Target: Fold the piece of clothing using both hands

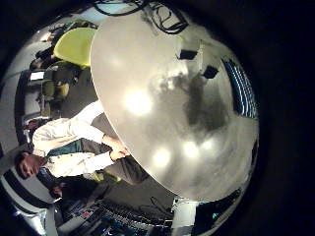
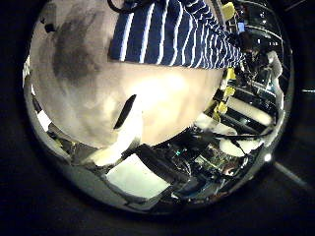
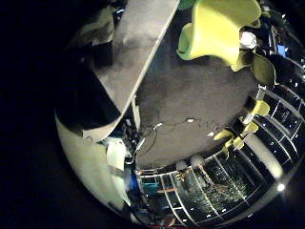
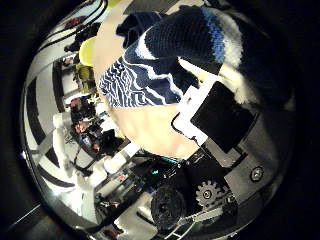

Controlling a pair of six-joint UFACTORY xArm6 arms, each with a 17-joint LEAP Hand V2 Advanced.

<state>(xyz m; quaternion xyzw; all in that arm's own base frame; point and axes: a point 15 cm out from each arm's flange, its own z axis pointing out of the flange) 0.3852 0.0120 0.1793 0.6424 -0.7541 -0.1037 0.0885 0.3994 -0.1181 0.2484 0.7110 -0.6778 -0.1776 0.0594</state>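
Note:
A striped piece of clothing (image 2: 172,34) lies on a round glossy table (image 2: 94,93) in the left thumb side palm view, some way from that palm. In the right thumb side palm view the clothing (image 4: 150,70) fills much of the picture, bunched up close to the palm. A finger of my right hand (image 4: 215,115) reaches out beside the cloth. I cannot see whether it grips the cloth. My left hand's fingers do not show clearly.
The bare tabletop (image 1: 167,108) spreads under the left palm, with two small dark things (image 1: 197,62) on it. The table's edge (image 3: 143,48) shows in the right little finger side palm view, with chairs (image 3: 219,29) and floor beyond.

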